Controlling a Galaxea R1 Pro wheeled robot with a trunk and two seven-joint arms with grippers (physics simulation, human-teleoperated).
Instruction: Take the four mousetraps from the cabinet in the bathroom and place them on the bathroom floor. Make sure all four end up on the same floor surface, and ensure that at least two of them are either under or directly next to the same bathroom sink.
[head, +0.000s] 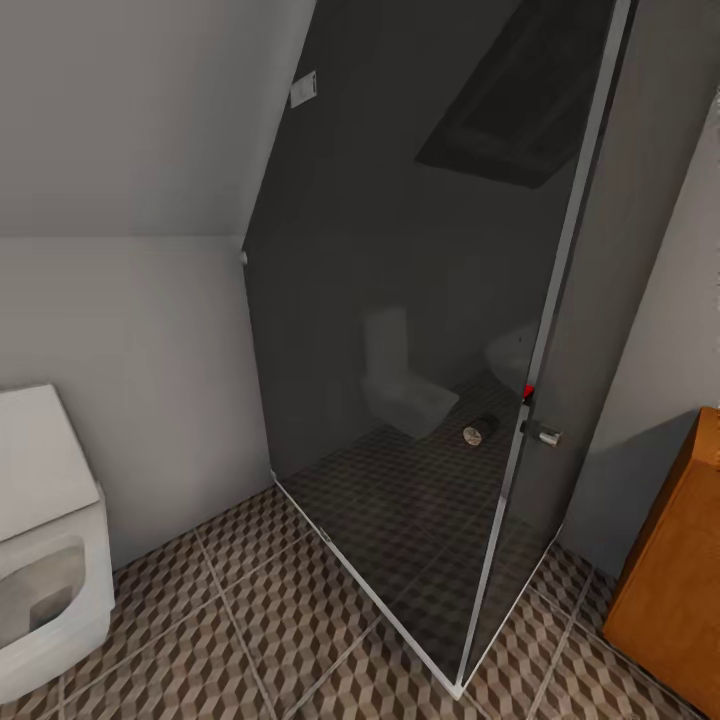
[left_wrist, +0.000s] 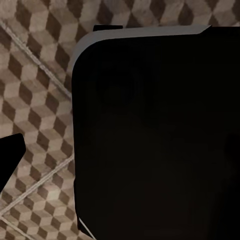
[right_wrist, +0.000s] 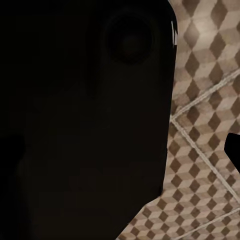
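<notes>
Bathroom floor (head: 250, 640): matt tiles printed with a brown, beige and grey cube pattern, with pale grout lines. Shower screen (head: 420, 300): smooth, dark tinted glass, glossy enough to mirror a toilet, framed in thin silvery metal (head: 560, 260). Cabinet (head: 670, 570): orange-brown wood with a smooth satin face. Toilet (head: 45, 540): smooth white ceramic. Walls (head: 130, 330): plain matt grey.
</notes>
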